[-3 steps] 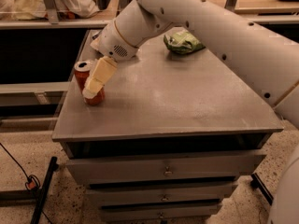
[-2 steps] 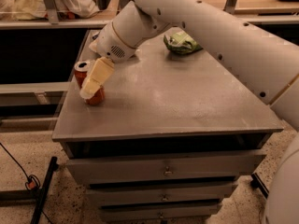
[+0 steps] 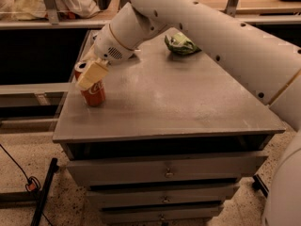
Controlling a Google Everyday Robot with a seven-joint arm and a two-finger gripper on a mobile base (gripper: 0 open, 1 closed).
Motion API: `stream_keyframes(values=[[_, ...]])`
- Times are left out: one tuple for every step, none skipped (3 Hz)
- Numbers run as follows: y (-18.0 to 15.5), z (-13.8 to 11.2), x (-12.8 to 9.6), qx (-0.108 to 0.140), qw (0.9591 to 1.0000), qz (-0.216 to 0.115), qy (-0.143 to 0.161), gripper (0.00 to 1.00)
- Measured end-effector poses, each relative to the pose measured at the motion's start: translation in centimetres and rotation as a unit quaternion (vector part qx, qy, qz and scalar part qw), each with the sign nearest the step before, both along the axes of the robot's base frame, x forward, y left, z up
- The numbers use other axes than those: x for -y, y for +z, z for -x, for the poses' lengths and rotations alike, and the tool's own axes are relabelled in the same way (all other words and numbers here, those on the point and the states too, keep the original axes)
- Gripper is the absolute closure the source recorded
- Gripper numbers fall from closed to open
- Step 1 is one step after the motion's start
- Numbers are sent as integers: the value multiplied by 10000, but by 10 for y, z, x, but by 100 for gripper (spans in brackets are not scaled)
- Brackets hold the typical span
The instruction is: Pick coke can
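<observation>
Closing in on the coke can (image 3: 94, 94) is the step in hand. I hold the gripper (image 3: 90, 75) right at the can, with the wrist angled down toward it from the upper right.

1. Position. The can stands upright on the desk (image 3: 178, 102), directly below and behind the gripper. The pale end of the gripper overlaps the can's upper half and part of its silver top. The red lower half shows beneath it.
2. Gripper state. I cannot tell whether the gripper is spread around the can or pressed onto it. Its far side is hidden by the can and the wrist.
3. Surroundings. The desk's left edge runs just left of the gripper. A crumpled green bag (image 3: 180, 44) lies well apart from the gripper, to its right and toward the back of the desk.
4. Stage. I judge the approach complete or nearly so. The can's base sits on the desk, so the lift is not yet done.
5. Next move. I must confirm the can is centred in the gripper, clamp onto its body, then raise it straight up. With the can so near the left edge, any sideways push could tip it off the desk, so the motion should be kept vertical.
</observation>
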State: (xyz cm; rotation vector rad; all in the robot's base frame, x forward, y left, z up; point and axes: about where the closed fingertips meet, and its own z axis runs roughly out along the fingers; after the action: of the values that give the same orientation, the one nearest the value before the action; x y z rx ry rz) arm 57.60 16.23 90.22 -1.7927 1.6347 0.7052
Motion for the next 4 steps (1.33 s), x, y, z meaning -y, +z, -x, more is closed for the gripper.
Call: stream_keyframes(values=[[-1, 0, 1, 21, 10000, 33, -35, 64], [-2, 0, 2, 57, 9999, 83, -82, 86], [7, -4, 9, 180, 9997, 111, -102, 100], [26, -16, 20, 329, 9991, 250, 15, 100]])
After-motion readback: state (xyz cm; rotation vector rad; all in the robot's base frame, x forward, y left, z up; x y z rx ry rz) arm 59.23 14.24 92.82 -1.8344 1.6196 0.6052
